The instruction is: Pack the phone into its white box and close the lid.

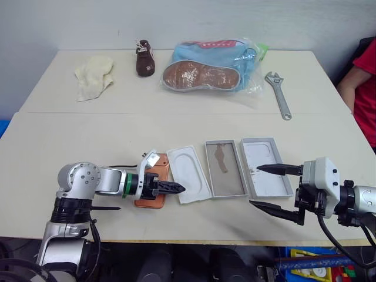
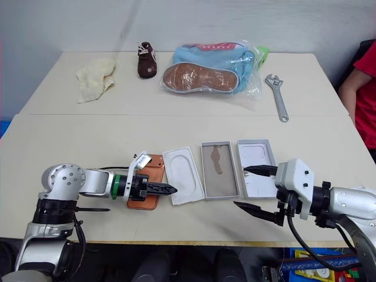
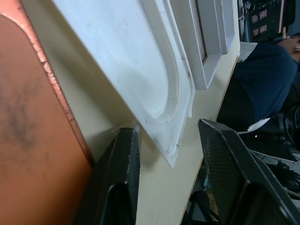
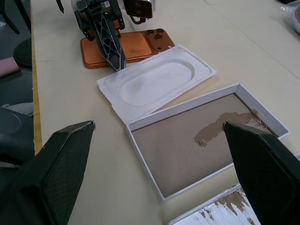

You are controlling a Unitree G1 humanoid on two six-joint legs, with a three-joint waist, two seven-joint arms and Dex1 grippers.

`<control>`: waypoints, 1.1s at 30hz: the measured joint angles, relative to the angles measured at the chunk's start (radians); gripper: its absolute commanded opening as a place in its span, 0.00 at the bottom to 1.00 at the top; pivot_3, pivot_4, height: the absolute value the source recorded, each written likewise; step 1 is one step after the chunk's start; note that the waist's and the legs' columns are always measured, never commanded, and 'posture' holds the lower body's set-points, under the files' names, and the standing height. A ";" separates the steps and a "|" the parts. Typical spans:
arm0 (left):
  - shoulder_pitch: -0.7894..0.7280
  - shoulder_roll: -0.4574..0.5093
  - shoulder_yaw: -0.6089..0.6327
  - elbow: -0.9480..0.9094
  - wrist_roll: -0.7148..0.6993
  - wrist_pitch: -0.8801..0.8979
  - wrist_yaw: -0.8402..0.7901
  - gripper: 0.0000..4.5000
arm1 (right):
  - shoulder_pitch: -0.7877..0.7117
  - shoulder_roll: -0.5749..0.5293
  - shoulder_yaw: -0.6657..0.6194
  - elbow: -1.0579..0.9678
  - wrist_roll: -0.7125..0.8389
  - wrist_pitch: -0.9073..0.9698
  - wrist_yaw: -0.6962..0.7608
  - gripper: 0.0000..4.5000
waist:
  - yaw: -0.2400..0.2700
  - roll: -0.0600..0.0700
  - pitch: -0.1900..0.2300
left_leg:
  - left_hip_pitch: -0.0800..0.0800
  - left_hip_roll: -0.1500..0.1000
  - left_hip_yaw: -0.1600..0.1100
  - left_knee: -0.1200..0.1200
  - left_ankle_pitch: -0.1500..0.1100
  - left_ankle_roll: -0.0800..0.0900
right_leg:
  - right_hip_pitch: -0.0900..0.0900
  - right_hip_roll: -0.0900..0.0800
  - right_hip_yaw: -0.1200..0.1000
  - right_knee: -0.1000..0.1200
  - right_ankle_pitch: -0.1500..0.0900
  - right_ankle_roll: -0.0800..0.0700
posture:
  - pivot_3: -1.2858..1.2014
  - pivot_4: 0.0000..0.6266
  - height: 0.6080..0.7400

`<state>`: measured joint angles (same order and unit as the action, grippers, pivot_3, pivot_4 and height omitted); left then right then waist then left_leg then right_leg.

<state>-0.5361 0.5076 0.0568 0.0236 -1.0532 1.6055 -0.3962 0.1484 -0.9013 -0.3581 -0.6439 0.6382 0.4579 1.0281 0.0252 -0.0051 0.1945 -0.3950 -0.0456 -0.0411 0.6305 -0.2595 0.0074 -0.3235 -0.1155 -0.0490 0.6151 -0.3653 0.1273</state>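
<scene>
Jaws of the left gripper (image 2: 160, 189) stand partly apart at the white insert's near corner, one finger on the phone's (image 2: 154, 176) side and the other out over the bare counter (image 2: 88, 141). They do not grip the phone. Jaws of the right gripper (image 2: 254, 190) gape wide with nothing between them, hovering at the near end of the lid (image 2: 257, 166).

Taking the head view as a clock face, the phone lies flat at about 8 o'clock, its orange back up and its camera bump at the far end. Just beside it toward the centre rests a flat white insert (image 2: 183, 174) with an oval recess, its near corner close to the left fingertips. Next along stands the white box (image 2: 219, 169), open and grey inside with a brown smudge, holding nothing. The lid lies beside it at about 4 o'clock, inside up.

Well apart, on the far half of the counter, sit a cream cloth (image 2: 96, 77) at 10 o'clock, a small brown shoe (image 2: 145, 60) at 11, a blue shoe in a clear bag (image 2: 208, 67) at 12, and a wrench (image 2: 277, 94) at 2. A person's red sleeve (image 2: 365, 94) shows at 3 o'clock.

By my reading, the task has barely begun: the phone is still on the counter, the box is empty and the lid is off. Left to do are securing the phone, carrying it past the insert into the box, then turning the lid over onto it.
</scene>
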 measured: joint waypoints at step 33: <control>-0.097 0.020 0.085 0.141 -0.185 0.008 0.139 0.00 | 0.064 -0.004 -0.002 -0.013 -0.061 -0.050 0.017 1.00 | 0.023 -0.004 0.002 | 0.003 0.004 0.007 0.000 -0.005 -0.006 | -0.001 -0.001 0.004 0.000 0.000 -0.001 | 0.52 0.24 1.00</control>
<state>-0.6331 0.5276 0.1413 0.1647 -1.2382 1.6140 -0.2575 0.2123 -0.9054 -0.3600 -0.6572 0.5777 0.4081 1.0449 0.0481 -0.0093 0.1964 -0.3916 -0.0414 -0.0338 0.6303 -0.2644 0.0009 -0.3243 -0.1164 -0.0449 0.6150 -0.3650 0.1260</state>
